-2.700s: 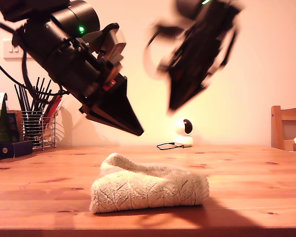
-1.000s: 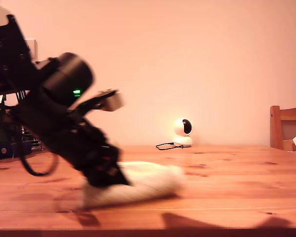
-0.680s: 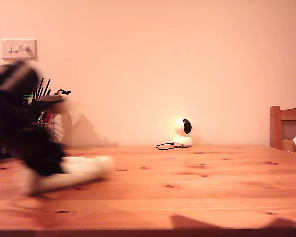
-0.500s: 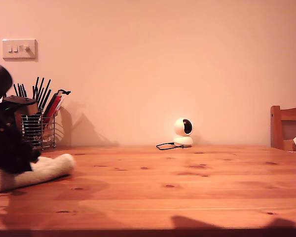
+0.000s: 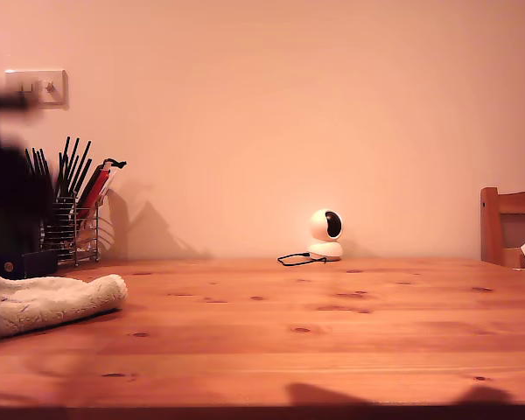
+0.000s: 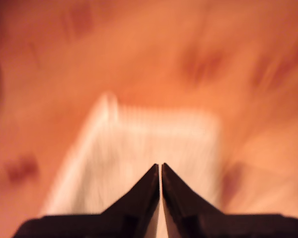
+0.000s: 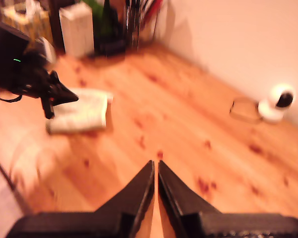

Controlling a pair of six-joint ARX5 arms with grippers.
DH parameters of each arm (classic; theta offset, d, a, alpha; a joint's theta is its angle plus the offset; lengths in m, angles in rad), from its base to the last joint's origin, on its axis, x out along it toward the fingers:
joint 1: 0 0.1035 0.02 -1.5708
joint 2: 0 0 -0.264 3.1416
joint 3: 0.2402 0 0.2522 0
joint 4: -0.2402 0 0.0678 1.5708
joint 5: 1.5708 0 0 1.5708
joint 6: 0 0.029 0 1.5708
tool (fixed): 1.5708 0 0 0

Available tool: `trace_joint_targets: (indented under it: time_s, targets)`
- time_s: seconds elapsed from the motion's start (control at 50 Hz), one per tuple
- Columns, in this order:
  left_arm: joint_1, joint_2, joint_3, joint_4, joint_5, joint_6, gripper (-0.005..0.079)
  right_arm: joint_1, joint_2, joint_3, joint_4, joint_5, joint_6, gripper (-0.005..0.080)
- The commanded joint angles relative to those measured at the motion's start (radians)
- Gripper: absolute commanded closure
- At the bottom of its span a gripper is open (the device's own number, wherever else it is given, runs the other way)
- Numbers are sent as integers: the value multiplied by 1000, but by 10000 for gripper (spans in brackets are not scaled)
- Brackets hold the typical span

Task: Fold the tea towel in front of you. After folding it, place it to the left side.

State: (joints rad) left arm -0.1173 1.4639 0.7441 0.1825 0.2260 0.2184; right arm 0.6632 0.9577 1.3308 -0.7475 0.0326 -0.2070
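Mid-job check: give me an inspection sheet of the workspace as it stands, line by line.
Surface: wooden table, knotty planks, bare across the middle.
Job's things: tea towel folded, lying at the exterior view's left edge.
Clutter: wire utensil holder, dark boxes beside it, small white camera by the wall.
Grippers: my first gripper above the towel, pincer shut, empty; my second gripper high over bare table, pincer shut, empty.
Cables: thin dark cable by the camera.
Surroundings: wall switch, wooden chair.
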Motion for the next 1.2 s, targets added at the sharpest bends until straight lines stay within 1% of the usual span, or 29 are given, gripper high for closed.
trace_joint_targets:
  time_s: [0.0,0.1,0.16,0.24,0.3,0.4,0.54,0.7,0.84,0.96,1.04,1.12,1.18]
  targets:
    - [-20,-45,-6,-18,40,-44,766,7,-1,-21,31,-2,4,763]
    - [-43,-140,-7,-53,110,-107,766,7,-2,-33,71,5,24,763]
    - [-65,-191,-7,-73,132,-127,766,7,-10,-58,98,7,28,763]
    - [-103,-254,-7,-90,137,-148,766,7,-33,-114,148,30,30,763]
    - [-137,-301,-7,-99,137,-188,766,7,-56,-171,185,31,49,763]
    - [-201,-369,-8,-108,129,-206,766,9,-105,-270,264,32,81,763]
    - [-309,-455,-16,-105,80,-240,766,11,-187,-406,396,50,111,763]
    - [-447,-531,-35,-100,-7,-237,766,21,-264,-553,517,59,136,763]
    - [-530,-582,-64,-77,-76,-209,766,29,-322,-674,611,87,133,763]
    - [-571,-633,-135,-10,-89,-201,766,29,-365,-751,690,90,126,763]
    - [-587,-673,-196,29,-95,-199,766,29,-387,-785,715,90,93,763]
    - [-589,-704,-244,35,-109,-196,766,28,-395,-815,758,88,46,763]
    - [-583,-719,-272,35,-126,-162,766,25,-394,-827,779,79,20,763]
